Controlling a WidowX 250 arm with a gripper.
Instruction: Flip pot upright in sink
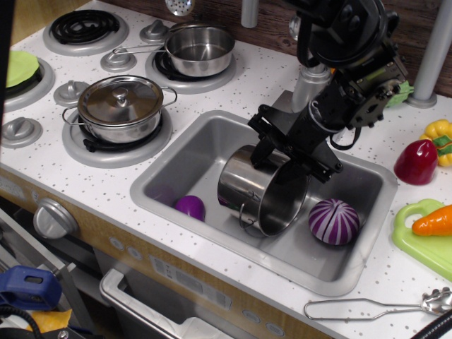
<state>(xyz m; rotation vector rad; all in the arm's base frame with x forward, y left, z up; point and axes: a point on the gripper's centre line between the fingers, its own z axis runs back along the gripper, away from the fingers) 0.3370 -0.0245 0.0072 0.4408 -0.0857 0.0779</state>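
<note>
The tall shiny steel pot (251, 185) is in the grey sink (187, 152), tilted on its side with its open mouth facing right and toward the camera, one wire handle hanging at its lower rim. My black gripper (286, 150) is at the pot's upper rim, its fingers closed over the rim edge, holding the pot lifted partly off the basin floor. The arm comes down from the upper right.
A purple cabbage half (334, 221) lies in the sink right of the pot; a small purple ball (190, 207) lies left. A lidded squat pot (120, 102) and saucepan (198, 48) stand on the burners. The faucet (311, 85) is behind the sink. A red pepper (416, 162), carrot (432, 220) and tongs (374, 306) lie right.
</note>
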